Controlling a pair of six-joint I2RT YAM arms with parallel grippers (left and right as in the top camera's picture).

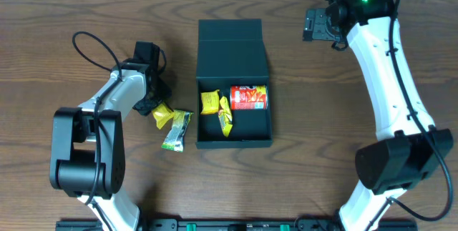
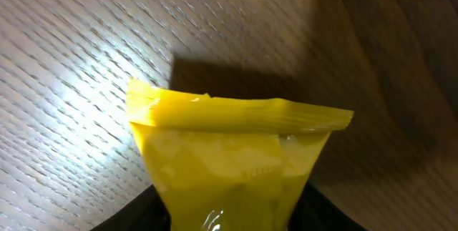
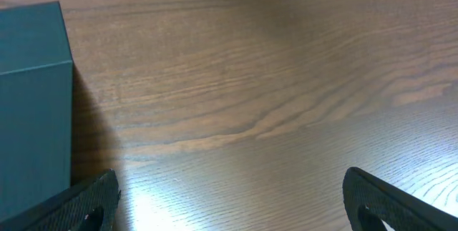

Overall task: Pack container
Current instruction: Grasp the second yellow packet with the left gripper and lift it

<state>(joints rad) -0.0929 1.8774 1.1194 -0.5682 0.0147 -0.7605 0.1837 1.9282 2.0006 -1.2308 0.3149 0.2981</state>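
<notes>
Overhead: a dark teal-green, matte, rigid rectangular container [image 1: 250, 125] sits at the middle of the brown wood-grain surface [image 1: 64, 9]. It is unmarked, and its hinged flap lid [image 1: 230, 48] is thrown back flat on the far side. Inside lie two crinkled yellow foil snack packets [image 1: 210, 102] at the left and a small red cylindrical chip can [image 1: 248, 97] on its side at the right. The near right part of the floor is bare. Left of the container, the left gripper [image 1: 154, 106] meets a yellow plastic packet [image 1: 162, 114]. A green-and-white foil packet [image 1: 176, 131] lies just beside that one, near the container's left wall. The right gripper [image 1: 315, 25] hangs over bare wood, to the right of the lid.

Left wrist: the yellow plastic packet [image 2: 229, 159] fills the view, its sealed edge uppermost. The dark fingers [image 2: 122, 220] press in on both of its sides, clamped on it.

Right wrist: the right gripper [image 3: 229, 188] has its black fingers [image 3: 93, 202] spread wide with nothing between them. A teal corner of the container [image 3: 36, 102] shows at the left edge.
</notes>
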